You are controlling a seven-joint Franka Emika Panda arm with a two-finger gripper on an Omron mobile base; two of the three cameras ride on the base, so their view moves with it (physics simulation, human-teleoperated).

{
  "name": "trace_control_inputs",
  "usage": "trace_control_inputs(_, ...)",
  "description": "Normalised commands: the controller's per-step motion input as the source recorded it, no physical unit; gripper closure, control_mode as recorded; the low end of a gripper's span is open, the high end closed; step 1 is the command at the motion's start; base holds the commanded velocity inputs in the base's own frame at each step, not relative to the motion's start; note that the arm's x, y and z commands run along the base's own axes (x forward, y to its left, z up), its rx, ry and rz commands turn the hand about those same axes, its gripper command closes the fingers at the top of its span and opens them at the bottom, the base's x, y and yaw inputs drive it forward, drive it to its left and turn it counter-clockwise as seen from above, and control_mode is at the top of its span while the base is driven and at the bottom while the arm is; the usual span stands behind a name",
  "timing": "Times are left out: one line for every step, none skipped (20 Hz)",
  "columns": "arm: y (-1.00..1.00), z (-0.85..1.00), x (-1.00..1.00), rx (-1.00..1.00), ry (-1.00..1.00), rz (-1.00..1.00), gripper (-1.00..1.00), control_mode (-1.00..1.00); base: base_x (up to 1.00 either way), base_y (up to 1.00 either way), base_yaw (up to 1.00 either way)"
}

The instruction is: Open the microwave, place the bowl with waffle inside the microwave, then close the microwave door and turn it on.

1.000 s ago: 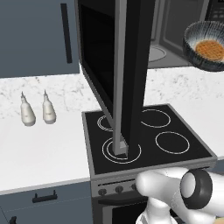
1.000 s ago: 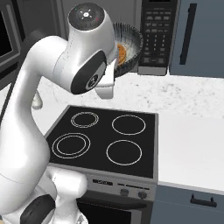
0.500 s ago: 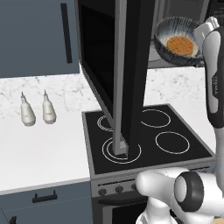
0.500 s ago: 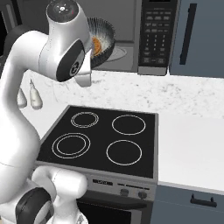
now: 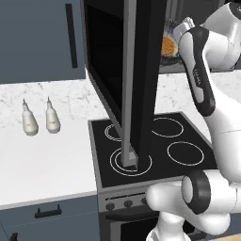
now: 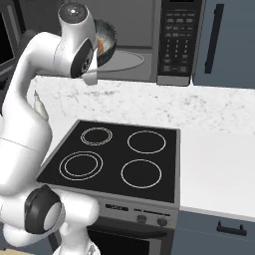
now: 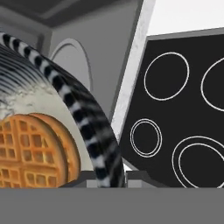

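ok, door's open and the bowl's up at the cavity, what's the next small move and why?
Probably ease the speckled-rim bowl with the brown waffle further in and lower it onto the round grey turntable: the gripper is shut on its rim, and the bowl hangs at the black microwave's opening.

Bowl (image 6: 106, 39) with waffle (image 6: 101, 45) at open microwave (image 6: 149, 45) mouth — behind arm.

**Bowl at the mouth of the open microwave**

The gripper (image 7: 110, 177) holds the rim of the bowl (image 7: 87, 127), with the waffle (image 7: 37, 148) lying inside it. Ahead of the gripper is the microwave (image 6: 149, 40) cavity; below it is the stovetop (image 6: 119, 159). The microwave door (image 5: 136, 80) stands swung out to its left, and two bottles (image 5: 40, 120) sit on the counter (image 5: 42, 164) beyond that.
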Motion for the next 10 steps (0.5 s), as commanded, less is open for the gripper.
trace_control_inputs(0.36,-0.11,0.89,0.0,0.04,0.0,1.0,-1.0,0.0,0.0,0.0)
trace_control_inputs(0.11,-0.1,0.94,0.0,0.04,0.0,1.0,-1.0,0.0,0.0,0.0)
trace_control_inputs(0.08,-0.14,0.96,0.0,0.05,0.0,1.0,-1.0,0.0,0.0,0.0)
trace_control_inputs(0.05,-0.13,0.99,0.0,0.06,0.0,1.0,-1.0,0.0,0.0,0.0)
trace_control_inputs(0.04,-0.24,0.88,0.0,0.06,0.0,1.0,-1.0,0.0,0.0,0.0)
trace_control_inputs(0.17,-0.36,0.86,0.0,0.05,0.0,1.0,-1.0,0.0,0.0,0.0)
trace_control_inputs(0.06,-0.29,0.86,0.0,0.05,0.0,1.0,-1.0,0.0,0.0,0.0)
trace_control_inputs(0.06,-0.27,0.81,0.0,0.02,0.0,1.0,-1.0,0.0,0.0,0.0)
trace_control_inputs(0.06,-0.18,0.86,0.0,0.04,0.0,1.0,-1.0,0.0,0.0,0.0)
trace_control_inputs(0.06,-0.21,0.91,0.0,0.03,0.0,1.0,-1.0,0.0,0.0,0.0)
